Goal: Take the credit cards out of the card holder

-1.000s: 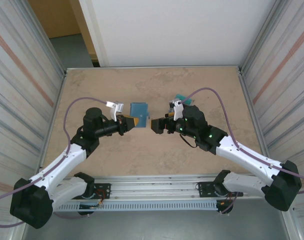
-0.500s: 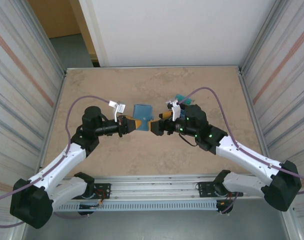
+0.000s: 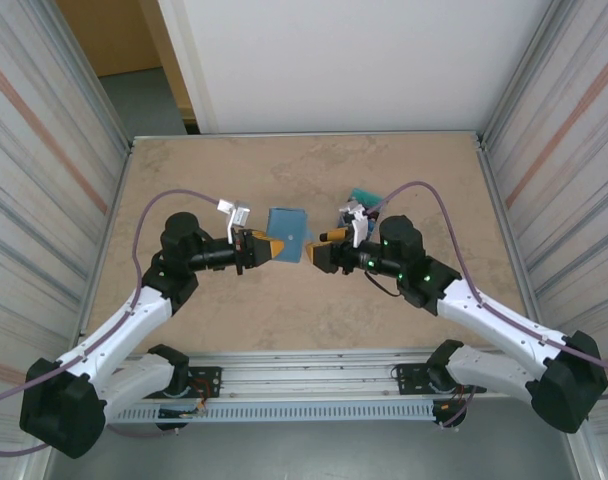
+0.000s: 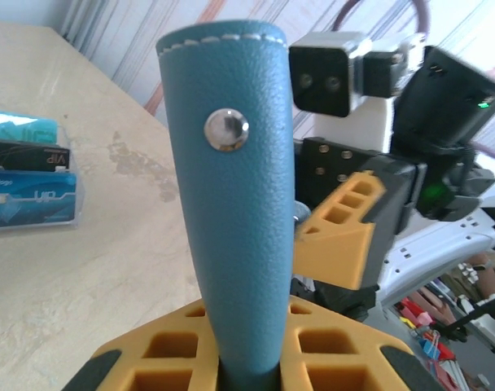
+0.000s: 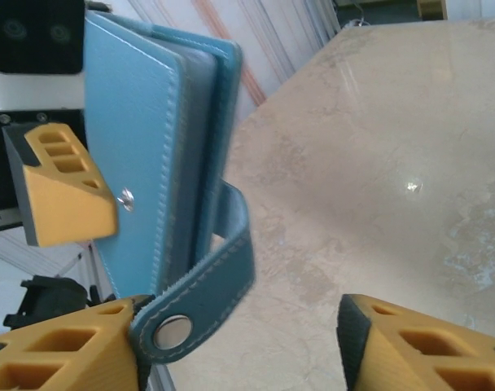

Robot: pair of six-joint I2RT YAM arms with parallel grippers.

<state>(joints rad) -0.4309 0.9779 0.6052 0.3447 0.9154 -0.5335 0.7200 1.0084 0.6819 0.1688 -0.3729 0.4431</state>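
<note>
Card holder held in the air between the two arms, with its tab hanging free.
The left gripper (image 3: 267,246) is clenched on one edge of the card holder (image 4: 231,204), near the middle of the table (image 5: 378,163). The right gripper (image 5: 231,326) stands part open, one finger beside the closure tab (image 5: 200,293), grasping nothing. The holder looks light and soft, likely to bend, so the stitched edge seems the safest hold. Some credit cards (image 4: 28,183) lie just right of centre.

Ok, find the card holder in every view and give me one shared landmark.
Top external: card holder mid-table, between the two grippers.
Left wrist: card holder upright at centre.
Right wrist: card holder upper left, its strap hanging down.
Landmark: left gripper's fingers clamping it.
</note>
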